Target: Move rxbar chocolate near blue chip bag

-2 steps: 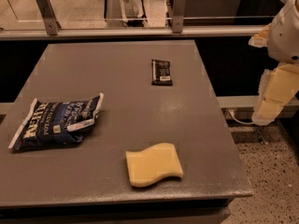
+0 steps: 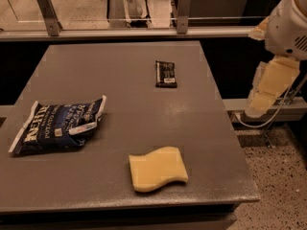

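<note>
The rxbar chocolate (image 2: 166, 74) is lying flat on the far right part of the grey table (image 2: 120, 61), its long side running away from the camera and a small white label showing at its near end. Nothing is touching it, and bare tabletop is showing on all sides of it. The blue chip bag (image 2: 58, 124) is lying well apart from the bar, at the left side of the table towards the front, crinkled, with its white lettering facing up and its white edges showing at both ends. A wavy-edged yellow sponge (image 2: 158, 168) is resting flat near the front edge, between the bag and the right side of the table, and is touching neither the bag nor the bar. My gripper (image 2: 261, 99) is hanging off the table beyond its right edge, below my white arm (image 2: 288, 28), and is pointing downward over the gap beside the tabletop, well apart from the bar. I am grasping nothing that I can see; my gripper is released. A white cable (image 2: 256, 124) is trailing under it above the speckled floor (image 2: 278, 186). A metal rail (image 2: 120, 32) with upright posts is running behind the table.
</note>
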You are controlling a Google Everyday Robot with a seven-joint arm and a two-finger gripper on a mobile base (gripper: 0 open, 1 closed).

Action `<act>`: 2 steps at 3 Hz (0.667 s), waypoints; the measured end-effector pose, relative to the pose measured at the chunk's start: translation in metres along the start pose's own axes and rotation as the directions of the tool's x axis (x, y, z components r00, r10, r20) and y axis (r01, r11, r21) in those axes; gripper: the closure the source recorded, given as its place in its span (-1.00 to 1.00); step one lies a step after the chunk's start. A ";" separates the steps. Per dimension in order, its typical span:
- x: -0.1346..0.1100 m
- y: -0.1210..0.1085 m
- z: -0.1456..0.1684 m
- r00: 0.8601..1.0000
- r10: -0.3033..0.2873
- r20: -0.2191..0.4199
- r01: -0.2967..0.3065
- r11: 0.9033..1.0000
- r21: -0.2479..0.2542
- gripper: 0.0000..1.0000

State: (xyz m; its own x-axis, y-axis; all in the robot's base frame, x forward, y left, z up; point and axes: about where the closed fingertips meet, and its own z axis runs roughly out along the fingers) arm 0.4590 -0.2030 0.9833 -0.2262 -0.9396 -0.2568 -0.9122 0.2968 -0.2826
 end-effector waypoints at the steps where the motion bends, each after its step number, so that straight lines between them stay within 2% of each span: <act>1: -0.039 -0.027 0.014 0.993 0.001 0.114 -0.004 1.000 0.021 -1.00; 2: -0.075 -0.050 0.039 0.961 0.059 0.271 -0.055 0.998 -0.023 -1.00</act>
State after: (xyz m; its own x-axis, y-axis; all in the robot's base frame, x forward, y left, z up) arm 0.5349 -0.1411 0.9802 -0.1783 -0.8390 -0.5141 -0.9060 0.3438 -0.2470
